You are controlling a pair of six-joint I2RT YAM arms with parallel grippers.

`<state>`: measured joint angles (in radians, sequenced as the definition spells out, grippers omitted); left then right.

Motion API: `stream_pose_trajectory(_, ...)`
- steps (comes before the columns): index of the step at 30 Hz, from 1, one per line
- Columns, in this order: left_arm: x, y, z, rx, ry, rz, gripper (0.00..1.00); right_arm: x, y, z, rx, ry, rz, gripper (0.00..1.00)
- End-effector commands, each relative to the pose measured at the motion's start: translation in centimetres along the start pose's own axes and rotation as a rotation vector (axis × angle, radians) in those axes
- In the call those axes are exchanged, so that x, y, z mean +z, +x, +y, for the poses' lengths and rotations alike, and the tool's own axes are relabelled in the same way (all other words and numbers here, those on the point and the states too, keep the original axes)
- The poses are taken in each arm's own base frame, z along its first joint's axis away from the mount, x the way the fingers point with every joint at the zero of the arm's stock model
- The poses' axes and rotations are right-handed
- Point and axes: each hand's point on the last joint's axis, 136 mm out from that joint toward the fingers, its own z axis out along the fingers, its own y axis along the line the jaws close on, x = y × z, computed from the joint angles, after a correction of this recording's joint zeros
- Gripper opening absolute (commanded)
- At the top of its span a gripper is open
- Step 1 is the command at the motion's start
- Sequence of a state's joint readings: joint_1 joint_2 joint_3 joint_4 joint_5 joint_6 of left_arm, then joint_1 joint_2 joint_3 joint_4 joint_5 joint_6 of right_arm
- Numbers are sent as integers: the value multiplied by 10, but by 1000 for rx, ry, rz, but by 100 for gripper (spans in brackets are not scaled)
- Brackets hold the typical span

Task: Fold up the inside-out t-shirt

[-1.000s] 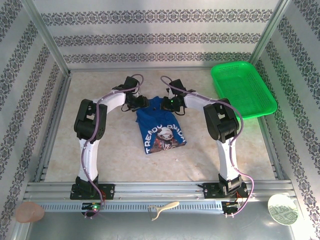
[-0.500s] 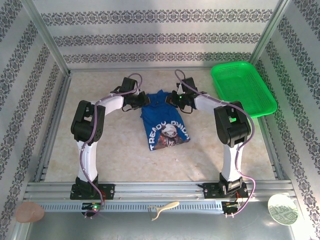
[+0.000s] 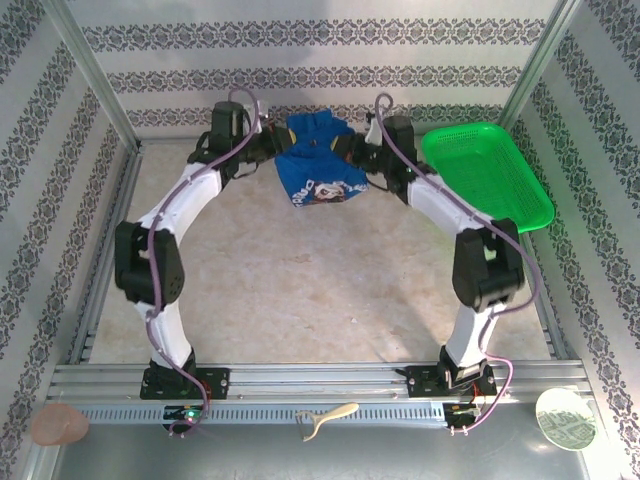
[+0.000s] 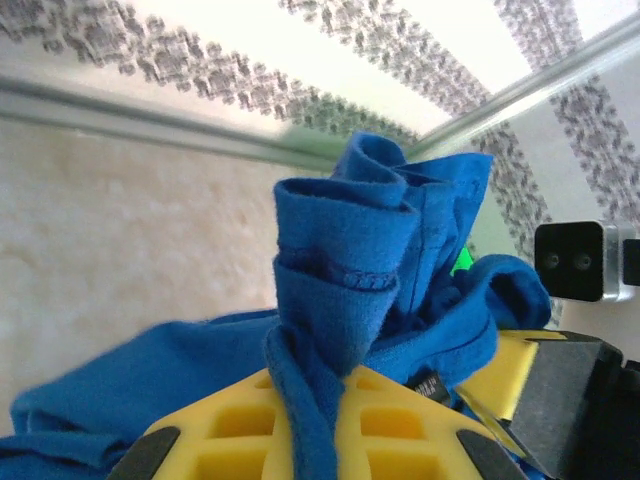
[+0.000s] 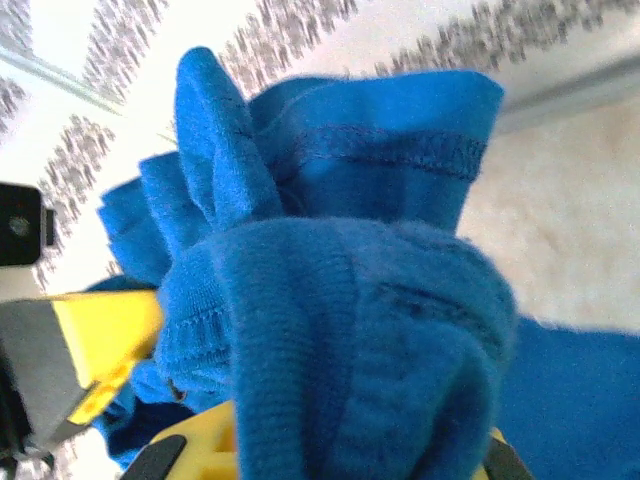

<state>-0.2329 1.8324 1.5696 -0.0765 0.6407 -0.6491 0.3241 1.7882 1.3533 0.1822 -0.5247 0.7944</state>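
Evidently soft, light and limp, the t-shirt [image 3: 318, 165] hangs bunched over the tabletop's [image 3: 320, 290] far edge, left fingers [image 4: 235, 425] and right fingers [image 5: 212, 440] each clenched on a stitched wad, so its seamed edges probably offer the surest hold.

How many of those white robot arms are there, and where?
2: the left arm reaches up the left side, the right arm up the right; both meet at the t-shirt.
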Motion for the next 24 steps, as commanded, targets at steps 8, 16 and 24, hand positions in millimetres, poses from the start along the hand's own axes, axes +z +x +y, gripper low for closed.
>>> stream_pose_trajectory(8,-14,180,32,22,0,139,0,-60,172,-95,47,160,-1,0)
stream_pose_trajectory(16,1,172,59,90,-123,151,0,-59,149,-94,10,210,-25,0)
stream_pose_trajectory(24,39,185,121,73,-251,248,0,-47,147,-154,109,415,-30,0)
